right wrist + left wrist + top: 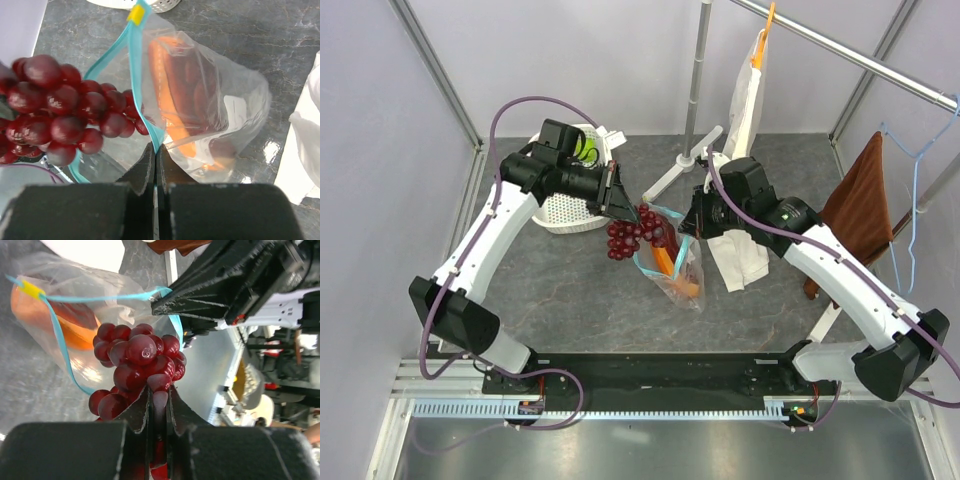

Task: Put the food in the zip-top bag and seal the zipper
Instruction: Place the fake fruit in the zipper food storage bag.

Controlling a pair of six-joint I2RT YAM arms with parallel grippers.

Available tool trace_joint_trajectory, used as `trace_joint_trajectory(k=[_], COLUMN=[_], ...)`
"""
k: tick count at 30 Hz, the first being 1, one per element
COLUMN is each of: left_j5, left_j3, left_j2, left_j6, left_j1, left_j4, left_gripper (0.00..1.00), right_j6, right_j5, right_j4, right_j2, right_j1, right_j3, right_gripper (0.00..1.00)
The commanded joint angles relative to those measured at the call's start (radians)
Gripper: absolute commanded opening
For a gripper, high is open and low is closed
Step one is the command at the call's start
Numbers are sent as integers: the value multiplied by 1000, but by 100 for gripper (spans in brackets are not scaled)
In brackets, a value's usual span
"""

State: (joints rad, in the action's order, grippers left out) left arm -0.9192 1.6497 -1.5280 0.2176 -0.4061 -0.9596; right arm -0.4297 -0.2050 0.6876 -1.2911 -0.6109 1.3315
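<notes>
Looking for writing first, you find only a small white label (235,107) on the wall of the zip-top bag (240,75), and its print is too blurred to read. Your left gripper (160,397) is pinching the grape bunch (140,365) by its upper end, with the fingers nearly together around one grape. The bunch hangs in the air at the left side of the bag's open mouth, and you cannot tell if it touches the edge. Your right gripper (156,152) has its fingers pressed together on the rim of the bag, exactly at the zipper (134,65), and it holds this side of the mouth up. A yellow slider (135,15) sits on the teal strip at the far end. Inside the bag lies the papaya slice (170,85). In the top view the left arm (480,235) rises from the near left, bends at the far left and reaches right toward the middle. The right arm (840,265) comes from the near right and reaches left, so both grippers meet over the bag. The bag's bottom rests on the table (550,290), and a white basket (565,205) stands behind the left gripper.
</notes>
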Motion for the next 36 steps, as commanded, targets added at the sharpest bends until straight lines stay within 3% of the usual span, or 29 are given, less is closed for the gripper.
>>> trace_joint_trajectory(k=[1,4,8,12,15,17,20,24,27,28,31,33,36], left_j5=[-14,-27,-83,-15,86,223,365,365,323,307,301,306,316], left_j3=[18,33,44,38,-7,-95,-224,-292,-306,-297,-292,-301,-327], left_j2=[-24,-73,-127,-135,-94,-12,72,75,83,88,155,225,284], left_j6=[195,324,466,552,591,601,618,621,631,596,501,461,401], left_j1=[-10,-10,-23,-27,-49,-89,-131,-132,-131,-131,-122,-102,-19], left_j4=[41,65,111,162,277,390,511,512,509,504,484,480,440], left_gripper=[3,7,3,2,6,18,23,38,58,70,80,81,74], right_j6=[11,11,11,0,-15,-39,-79,-144,-156,-158,-155,-155,-159], right_j5=[-30,-42,-47,-51,-56,-45,-92,-163,-186,-188,-194,-195,-200], right_j4=[-56,-57,-59,-65,-72,-71,-69,-89,-100,-99,-99,-99,-102], right_j2=[33,32,38,36,30,24,19,15,18,22,35,39,49], right_j1=[2,2,3,3,2,3,22,68,77,80,89,92,100], right_j3=[-2,-3,-8,-8,-8,-8,-9,-18,-26,-29,-43,-55,-63], right_gripper=[0,0,0,0,0,0,0,0,0,0,0,0,0])
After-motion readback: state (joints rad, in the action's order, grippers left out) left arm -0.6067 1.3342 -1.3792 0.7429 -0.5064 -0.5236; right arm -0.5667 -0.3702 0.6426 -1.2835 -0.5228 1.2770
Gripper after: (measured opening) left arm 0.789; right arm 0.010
